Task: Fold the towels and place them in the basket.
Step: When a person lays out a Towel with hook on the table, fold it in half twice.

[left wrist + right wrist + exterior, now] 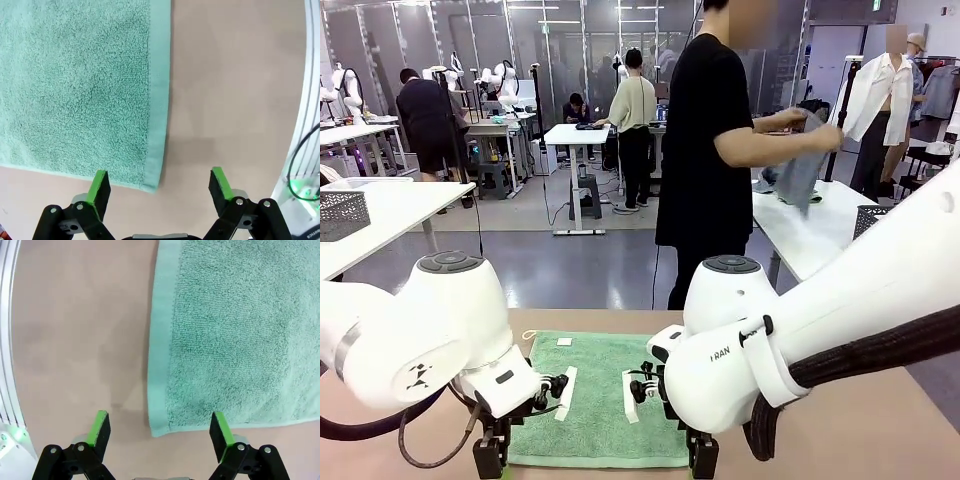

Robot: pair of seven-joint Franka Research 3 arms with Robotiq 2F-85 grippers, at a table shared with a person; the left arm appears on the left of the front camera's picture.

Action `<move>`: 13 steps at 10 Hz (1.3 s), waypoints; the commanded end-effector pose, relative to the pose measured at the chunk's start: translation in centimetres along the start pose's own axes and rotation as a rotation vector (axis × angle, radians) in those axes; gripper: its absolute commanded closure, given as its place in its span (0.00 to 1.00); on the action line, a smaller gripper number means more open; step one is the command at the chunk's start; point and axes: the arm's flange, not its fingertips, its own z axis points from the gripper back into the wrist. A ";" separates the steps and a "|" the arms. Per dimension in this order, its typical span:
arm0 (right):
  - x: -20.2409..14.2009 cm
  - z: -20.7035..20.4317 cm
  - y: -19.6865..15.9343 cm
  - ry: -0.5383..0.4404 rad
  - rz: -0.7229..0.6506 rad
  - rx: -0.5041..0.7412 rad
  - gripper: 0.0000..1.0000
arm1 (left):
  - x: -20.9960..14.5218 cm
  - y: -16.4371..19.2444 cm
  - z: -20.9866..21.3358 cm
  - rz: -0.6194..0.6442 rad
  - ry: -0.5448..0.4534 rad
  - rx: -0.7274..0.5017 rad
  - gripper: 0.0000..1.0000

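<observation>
Mint green towel (600,400), tan table (880,430)

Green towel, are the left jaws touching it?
Cannot tell. In the left wrist view, one pad of the left gripper overlaps the green towel at its near edge, but its height is unclear.

a person in black (705,150) stands beyond the tan table (890,440), facing a white side table (810,245).

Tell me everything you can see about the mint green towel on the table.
The mint green towel is looped terry with a flat woven hem, lying spread flat and unfolded on the tan table. A small white tag sits near its far edge. The open left gripper and open right gripper each hang over a near corner.
</observation>
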 end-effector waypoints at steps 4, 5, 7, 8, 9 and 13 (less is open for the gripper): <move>1.0 -1.8 -1.1 0.025 -0.028 -0.007 0.00 | -1.4 -0.5 -2.6 -0.004 -0.002 0.017 0.00; 1.1 -2.0 -1.1 0.026 -0.025 -0.004 0.00 | -1.6 -0.4 -2.9 0.000 -0.008 0.013 0.00; 1.0 -2.3 -1.3 0.028 -0.025 0.005 0.00 | -1.9 0.0 -3.3 0.008 -0.025 0.000 0.00; 0.9 -2.3 -1.4 0.026 -0.027 0.010 0.00 | -2.0 0.0 -3.3 0.012 -0.029 -0.007 0.00; 0.8 -2.4 -1.4 0.028 -0.027 0.014 0.00 | -2.1 0.0 -3.3 0.015 -0.043 -0.018 0.08; 0.8 -2.4 -1.6 0.025 -0.040 0.010 0.64 | -2.5 0.1 -3.3 0.035 -0.047 -0.034 1.00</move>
